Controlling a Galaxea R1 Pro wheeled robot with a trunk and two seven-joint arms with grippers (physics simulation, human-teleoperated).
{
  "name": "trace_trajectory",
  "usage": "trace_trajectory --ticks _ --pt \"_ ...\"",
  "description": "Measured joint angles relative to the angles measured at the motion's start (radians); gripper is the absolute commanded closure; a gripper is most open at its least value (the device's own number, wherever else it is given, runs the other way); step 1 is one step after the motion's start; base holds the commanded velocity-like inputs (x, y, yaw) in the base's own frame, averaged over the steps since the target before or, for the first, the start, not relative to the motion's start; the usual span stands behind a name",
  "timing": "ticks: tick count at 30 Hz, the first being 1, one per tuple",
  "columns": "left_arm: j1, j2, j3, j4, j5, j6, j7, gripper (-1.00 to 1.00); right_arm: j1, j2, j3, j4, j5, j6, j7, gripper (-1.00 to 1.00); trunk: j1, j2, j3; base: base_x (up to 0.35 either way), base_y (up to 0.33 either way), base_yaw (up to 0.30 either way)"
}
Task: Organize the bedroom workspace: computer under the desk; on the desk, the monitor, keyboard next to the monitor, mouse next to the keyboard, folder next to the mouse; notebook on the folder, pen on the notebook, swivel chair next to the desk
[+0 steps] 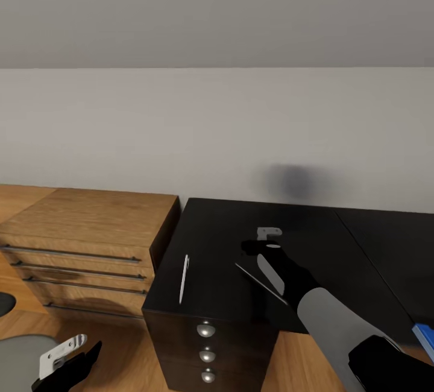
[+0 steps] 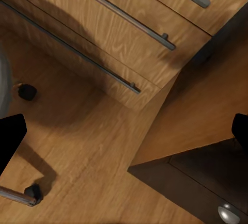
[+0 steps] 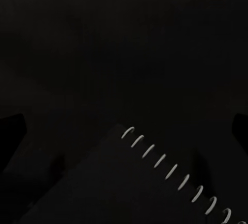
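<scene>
Two claws: my right gripper (image 1: 265,246) reaches out over the desk (image 1: 229,229); my left gripper (image 1: 66,359) hangs low beside it, above the wood floor (image 2: 77,146).
Notebook: the notebook (image 3: 129,188) looks dark and thin in my right wrist view, with a row of pale wire spiral loops along one edge; in the head view it is a thin slanted sliver under my right forearm, its pale edge showing.
Right claw state: fingers (image 3: 10,131) spread wide to either side of the notebook; whether they touch it I cannot tell.
Left claw state: jaws apart, nothing between them.
Pen: the pen (image 1: 184,278) is a slim white-silver stick lying flat near the desk's left edge, well apart from the notebook.
Folder: a bright blue corner of the folder (image 1: 425,339) shows at the right edge of the head view.
Desk: glossy black top, three round silver knobs (image 1: 207,356) stacked down its front.
Dresser: the low dresser (image 1: 84,241) stands just beside the desk, warm grained wood with long grey bar handles.
Chair: chrome legs and black casters of the swivel chair (image 2: 23,195) on the floor.
</scene>
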Motion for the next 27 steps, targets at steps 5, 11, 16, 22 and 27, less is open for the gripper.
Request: trace_trajectory --ticks 5,11,16,22,27 --pt "0.000 0.001 0.000 0.000 0.000 0.000 -0.001 -1.00 0.000 0.000 0.001 0.000 0.000 0.000 0.000 -1.00 0.000 0.000 0.000 0.130 0.000 0.000" --pt "0.000 0.001 0.000 0.000 0.000 0.000 0.000 -1.00 0.000 0.000 0.001 0.000 0.000 0.000 0.000 -1.00 0.000 0.000 0.000 0.052 0.000 0.000" --pt "0.000 0.001 0.000 0.000 0.000 0.000 -0.001 -1.00 0.000 0.000 0.000 0.001 -0.001 0.000 0.001 -1.00 0.000 0.000 0.000 0.032 0.000 0.000" --pt "0.000 0.001 0.000 0.000 0.000 0.001 -0.003 -1.00 0.000 0.000 0.000 0.002 -0.001 0.000 0.001 -1.00 0.000 0.000 0.000 0.025 0.000 0.000" --pt "0.000 0.001 0.001 0.000 0.001 0.003 -0.001 -1.00 0.000 0.000 0.000 0.003 -0.001 0.005 -0.001 -1.00 0.000 0.000 0.000 0.006 0.000 0.000"
